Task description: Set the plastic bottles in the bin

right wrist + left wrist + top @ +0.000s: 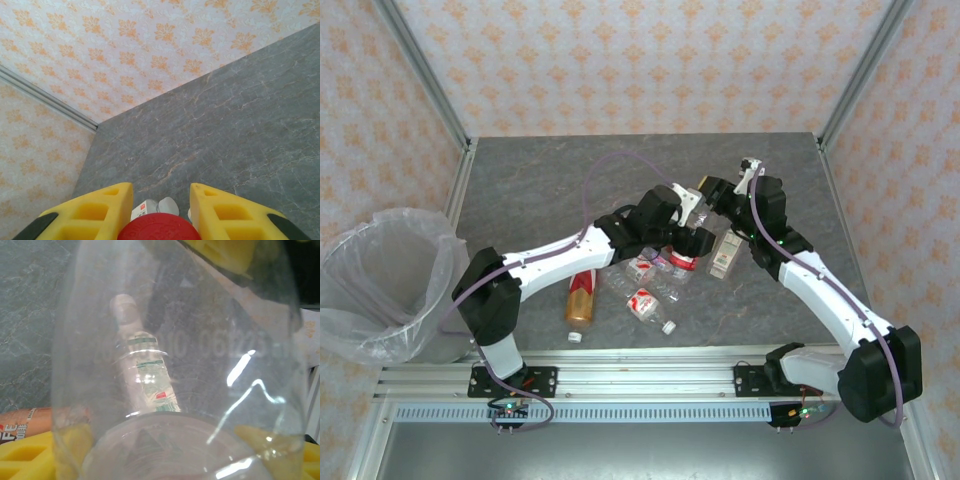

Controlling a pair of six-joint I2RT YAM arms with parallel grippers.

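R claw (pixel 160 196) is clamped on red-capped bottle (pixel 159 227); clear bottle (pixel 175 365) is seen btwn L claw (pixel 160 452) fingers, grip can't be told.

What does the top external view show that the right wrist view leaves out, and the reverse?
Top external view: the large see-through round bin lined with a crinkly plastic bag, at the left, and a cluster of small plastic bottles, among them a brown bottle lying on its side. Right wrist view: a close look at the right pincer, its yellow fingers either side of a red round cap. Both: the grey marbled tabletop and orange-patterned wallpaper.
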